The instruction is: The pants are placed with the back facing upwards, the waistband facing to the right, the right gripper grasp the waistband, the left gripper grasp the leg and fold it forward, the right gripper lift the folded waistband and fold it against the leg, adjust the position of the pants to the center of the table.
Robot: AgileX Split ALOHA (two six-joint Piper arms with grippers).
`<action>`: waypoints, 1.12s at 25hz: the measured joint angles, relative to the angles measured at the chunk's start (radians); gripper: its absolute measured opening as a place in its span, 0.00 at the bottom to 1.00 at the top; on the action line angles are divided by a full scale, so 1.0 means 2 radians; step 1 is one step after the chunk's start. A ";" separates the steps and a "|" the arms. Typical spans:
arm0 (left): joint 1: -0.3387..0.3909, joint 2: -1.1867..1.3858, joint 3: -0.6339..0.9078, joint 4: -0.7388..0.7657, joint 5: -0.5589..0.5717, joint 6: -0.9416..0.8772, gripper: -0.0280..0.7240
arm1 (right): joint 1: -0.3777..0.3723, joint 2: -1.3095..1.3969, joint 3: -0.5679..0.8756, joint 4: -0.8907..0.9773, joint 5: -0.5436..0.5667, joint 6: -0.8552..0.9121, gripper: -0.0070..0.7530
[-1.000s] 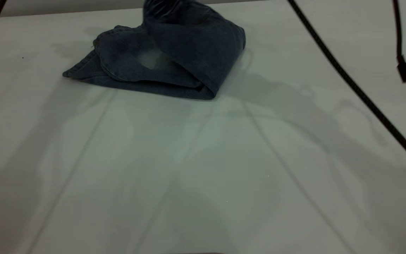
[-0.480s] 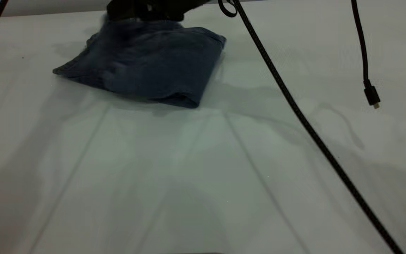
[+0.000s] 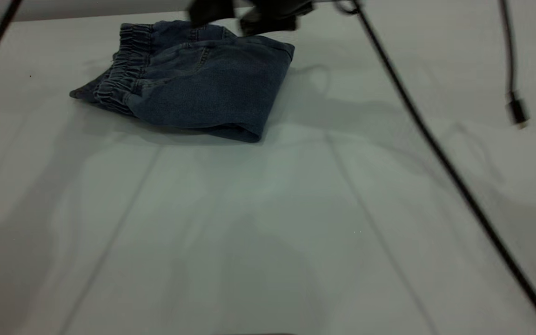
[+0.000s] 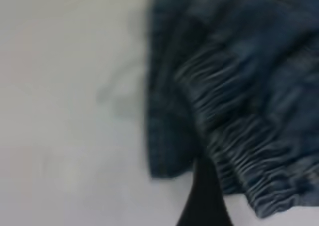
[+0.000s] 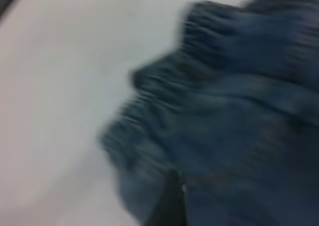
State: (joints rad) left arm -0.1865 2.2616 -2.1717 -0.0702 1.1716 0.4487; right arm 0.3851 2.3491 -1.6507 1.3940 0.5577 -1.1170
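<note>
The pants [image 3: 193,79] lie folded toward the counter's [image 3: 268,209] far edge, elastic waistband pointing left, just below the right claw [image 3: 254,14], the nearer one, whose grip I cannot tell.

R gripper [image 3: 254,16] blurred, edge-cropped.

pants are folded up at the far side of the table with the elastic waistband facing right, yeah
Not quite. The pants are folded at the far side of the table, but the elastic waistband faces left, as the exterior view shows.
</note>
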 joint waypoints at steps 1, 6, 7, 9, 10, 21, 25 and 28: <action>0.000 0.006 0.000 -0.021 0.000 0.033 0.71 | -0.010 -0.007 0.000 -0.036 0.001 0.028 0.83; -0.005 0.044 0.000 -0.086 0.001 0.137 0.71 | -0.061 -0.053 0.000 -0.250 0.032 0.212 0.80; -0.009 0.053 0.000 -0.084 0.001 0.144 0.71 | -0.070 -0.060 0.000 -0.290 0.040 0.241 0.80; -0.018 0.069 0.000 -0.072 0.001 0.159 0.71 | -0.085 -0.074 0.000 -0.351 0.064 0.300 0.79; -0.024 0.078 0.000 -0.062 0.001 0.170 0.71 | -0.090 -0.078 0.000 -0.372 0.075 0.318 0.79; -0.074 0.171 -0.001 0.022 -0.003 0.242 0.71 | -0.095 -0.081 0.000 -0.441 0.132 0.364 0.79; -0.094 0.176 -0.005 0.035 -0.003 0.188 0.71 | -0.095 -0.081 0.000 -0.442 0.131 0.365 0.79; -0.117 0.177 -0.005 0.035 -0.003 0.120 0.71 | -0.095 -0.081 0.000 -0.445 0.128 0.365 0.79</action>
State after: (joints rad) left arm -0.4211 2.6152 -2.1812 0.0000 1.1660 0.6884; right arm 0.1960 2.1868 -1.6507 0.5047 0.8143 -0.3871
